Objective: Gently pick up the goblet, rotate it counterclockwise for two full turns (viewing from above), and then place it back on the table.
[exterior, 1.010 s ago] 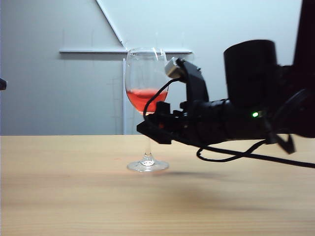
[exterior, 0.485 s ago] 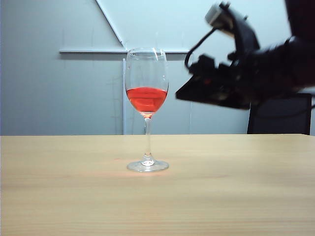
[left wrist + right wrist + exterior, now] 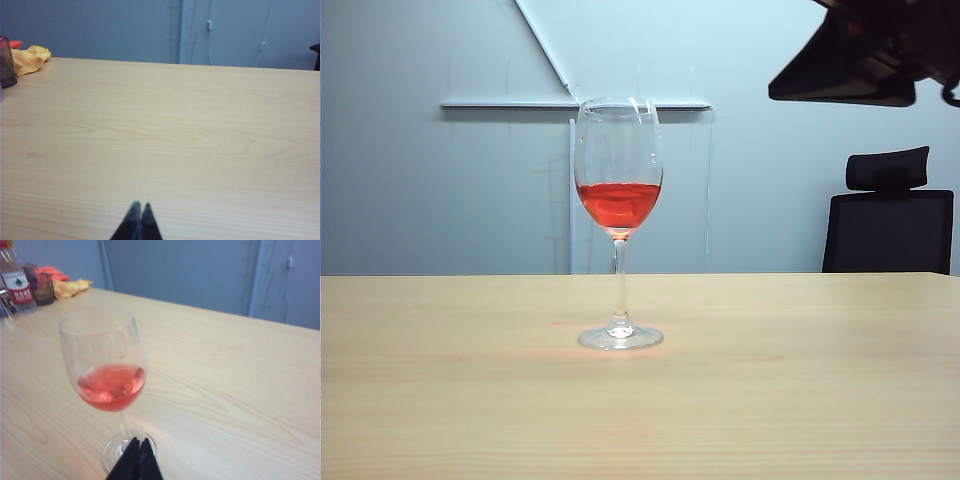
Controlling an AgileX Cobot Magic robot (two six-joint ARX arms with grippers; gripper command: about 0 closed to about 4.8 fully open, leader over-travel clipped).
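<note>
1. A big table (image 3: 770,400) of light wood stood in front of a grey-blue wall, with a black chair (image 3: 890,225) behind it on the right.
2. The goblet (image 3: 619,215) stood upright on the table, near the middle, with red drink low in its bowl.
3. Nothing touched the goblet.
4. The right pincer (image 3: 139,452) was clenched, its two dark tips pressed together with nothing between them.
5. In the outside view the right arm (image 3: 870,55) hung high in the top right corner, well apart from the goblet.
6. From the right wrist camera, the goblet's round foot (image 3: 125,450) lay just behind the pincer tips.
7. The left pincer (image 3: 139,217) was clenched too and held nothing, over bare table.
8. A yellow cloth (image 3: 30,57) lay at the far edge of the table, and a bottle (image 3: 16,285) with a red label stood near it.
</note>
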